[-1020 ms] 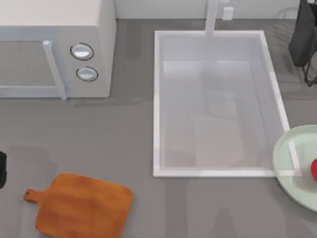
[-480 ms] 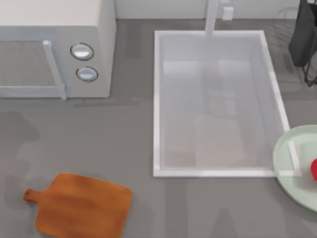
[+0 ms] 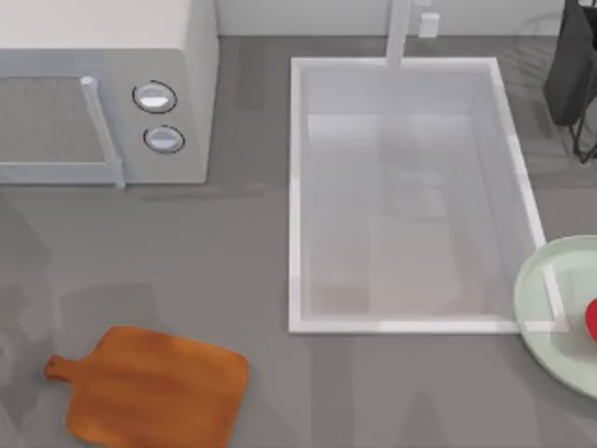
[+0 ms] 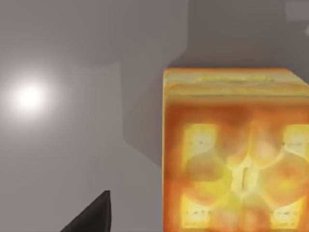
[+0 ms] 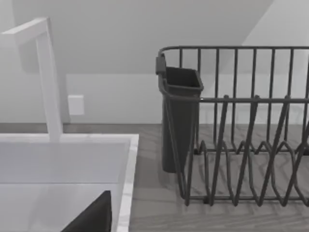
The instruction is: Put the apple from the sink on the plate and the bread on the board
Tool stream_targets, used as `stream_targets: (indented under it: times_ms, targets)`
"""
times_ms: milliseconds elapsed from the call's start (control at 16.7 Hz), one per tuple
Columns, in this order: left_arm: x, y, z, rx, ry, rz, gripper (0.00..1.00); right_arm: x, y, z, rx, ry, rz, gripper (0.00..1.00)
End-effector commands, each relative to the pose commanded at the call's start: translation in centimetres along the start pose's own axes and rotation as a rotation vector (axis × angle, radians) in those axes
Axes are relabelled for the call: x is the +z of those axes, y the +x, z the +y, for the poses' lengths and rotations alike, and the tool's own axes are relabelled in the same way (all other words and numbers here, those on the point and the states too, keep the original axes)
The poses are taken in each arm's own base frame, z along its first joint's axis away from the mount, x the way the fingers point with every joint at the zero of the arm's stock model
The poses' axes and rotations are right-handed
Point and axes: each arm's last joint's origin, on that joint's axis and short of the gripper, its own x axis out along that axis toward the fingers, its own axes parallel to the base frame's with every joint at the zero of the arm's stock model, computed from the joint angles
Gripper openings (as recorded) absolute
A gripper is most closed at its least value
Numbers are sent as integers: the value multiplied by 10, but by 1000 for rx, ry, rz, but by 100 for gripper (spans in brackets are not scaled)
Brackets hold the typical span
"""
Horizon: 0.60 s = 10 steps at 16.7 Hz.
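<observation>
Bread (image 4: 236,154) golden-orange (yellow patches) — apple (image 3: 591,320) red.

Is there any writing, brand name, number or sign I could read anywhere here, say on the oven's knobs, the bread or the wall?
None: no readable text anywhere.
The microwave: its two round knobs show no marks or numbers.
The bread: browned patches only, no lettering.
The board, plate, sink, small wall plate and dish rack: all plain.
</observation>
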Motion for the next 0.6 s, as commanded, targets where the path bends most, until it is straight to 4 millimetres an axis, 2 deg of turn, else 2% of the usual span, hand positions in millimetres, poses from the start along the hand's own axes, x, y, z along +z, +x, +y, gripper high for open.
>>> stream_targets:
  times_ms: [360, 600]
  targets:
    - [1, 2, 0, -6, 7, 2, 100, 0, 0, 0, 0, 0, 0, 100]
    - [1, 30, 2, -6, 4, 2, 100, 0, 0, 0, 0, 0, 0, 100]
